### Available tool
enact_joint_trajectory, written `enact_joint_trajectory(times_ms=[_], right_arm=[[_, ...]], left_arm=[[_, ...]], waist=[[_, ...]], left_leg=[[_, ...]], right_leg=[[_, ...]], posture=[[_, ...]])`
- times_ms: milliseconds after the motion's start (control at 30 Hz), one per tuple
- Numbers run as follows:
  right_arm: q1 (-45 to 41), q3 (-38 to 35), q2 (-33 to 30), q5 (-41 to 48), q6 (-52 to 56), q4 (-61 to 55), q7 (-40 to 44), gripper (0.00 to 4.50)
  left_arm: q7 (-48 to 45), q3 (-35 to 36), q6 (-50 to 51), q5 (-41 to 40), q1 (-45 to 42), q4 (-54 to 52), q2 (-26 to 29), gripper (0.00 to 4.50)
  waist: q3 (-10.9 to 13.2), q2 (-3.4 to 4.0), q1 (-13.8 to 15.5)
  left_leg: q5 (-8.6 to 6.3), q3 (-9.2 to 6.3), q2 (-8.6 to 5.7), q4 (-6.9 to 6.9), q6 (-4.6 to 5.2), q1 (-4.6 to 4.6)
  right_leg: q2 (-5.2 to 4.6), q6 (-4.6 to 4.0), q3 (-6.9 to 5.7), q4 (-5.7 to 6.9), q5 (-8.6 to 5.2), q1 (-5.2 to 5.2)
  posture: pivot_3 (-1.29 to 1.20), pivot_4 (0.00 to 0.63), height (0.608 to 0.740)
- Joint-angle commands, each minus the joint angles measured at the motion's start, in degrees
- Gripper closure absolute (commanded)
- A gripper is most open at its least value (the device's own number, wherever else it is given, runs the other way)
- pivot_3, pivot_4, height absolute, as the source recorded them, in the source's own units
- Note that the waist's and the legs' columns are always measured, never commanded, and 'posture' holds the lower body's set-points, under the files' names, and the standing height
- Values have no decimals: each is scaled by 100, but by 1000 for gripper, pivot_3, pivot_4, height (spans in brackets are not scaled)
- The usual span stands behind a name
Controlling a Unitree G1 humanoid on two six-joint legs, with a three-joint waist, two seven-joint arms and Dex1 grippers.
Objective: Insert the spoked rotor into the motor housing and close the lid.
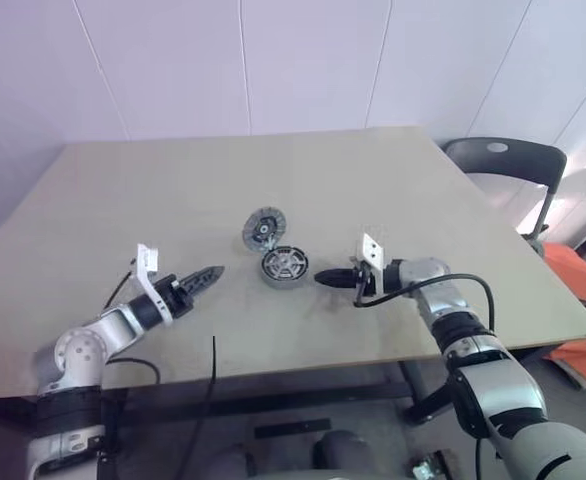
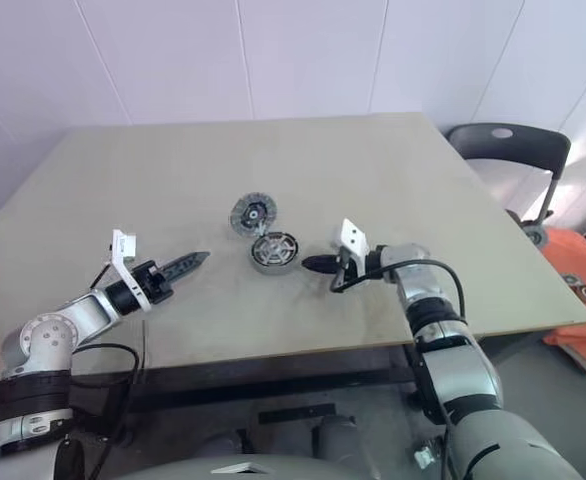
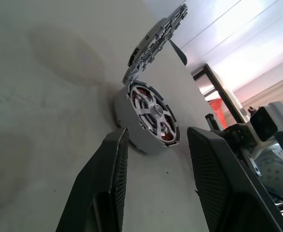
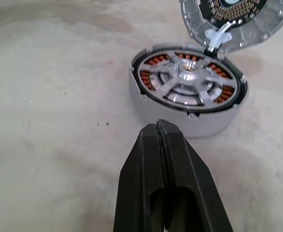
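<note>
Spoked rotor point(image 4: 187, 82) sits in motor housing point(image 4: 180, 113); lid point(image 1: 263, 228) leans open

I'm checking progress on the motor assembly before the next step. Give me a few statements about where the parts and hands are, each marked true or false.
1. The spoked rotor sits inside the motor housing. True.
2. The lid is closed over the housing. False: it stands open, tilted up at the housing's far edge.
3. The right hand is shut and holds nothing. True.
4. The left hand grips the housing. False: its fingers stand apart, short of the housing, touching nothing.
5. The housing sits on the chair. False: it rests on the table, between the two hands.
</note>
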Motion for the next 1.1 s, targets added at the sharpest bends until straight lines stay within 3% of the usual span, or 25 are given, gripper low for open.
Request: enact_joint_trajectory(times_ms=[33,300,467,700,1100], right_arm=[[-370,-252,109,290,-23,-154,-115,4500],[-629,-189,366,244,-106,-20,-164,4500],[-994,-115,796,-38,-572,406,-908,4500],[-1346,-36,1191,-295,-950,847,-1341,4500],[-1597,-16,1225,-437,-1099,1198,-1267,4500]], left_arm=[[-401,-172,-606,294,132,-831,308,2407],[-1211,-700,-2006,1345,593,-1062,954,2407],[-1299,-824,-2229,1530,528,-990,984,2407],[-1386,-983,-2551,1886,462,-902,1122,2407],[-2051,-1098,-2880,2160,389,-820,1569,2407]], waist=[[1,1,1],[3,5,0],[3,5,-12],[3,5,-2],[4,7,-20]], left_leg=[[0,2,1,-1,0,-1],[0,5,4,-6,-1,1],[0,8,7,-5,0,0],[0,6,10,-11,0,-6],[0,8,11,-12,0,-4]], right_leg=[[0,0,1,0,0,-2],[-6,-17,1,-2,-9,-3],[-8,-17,1,0,-9,-5],[-10,-1,3,-1,0,-11],[-12,-2,2,1,0,-12]], posture=[[0,0,740],[0,0,740],[0,0,740],[0,0,740],[0,0,740]])
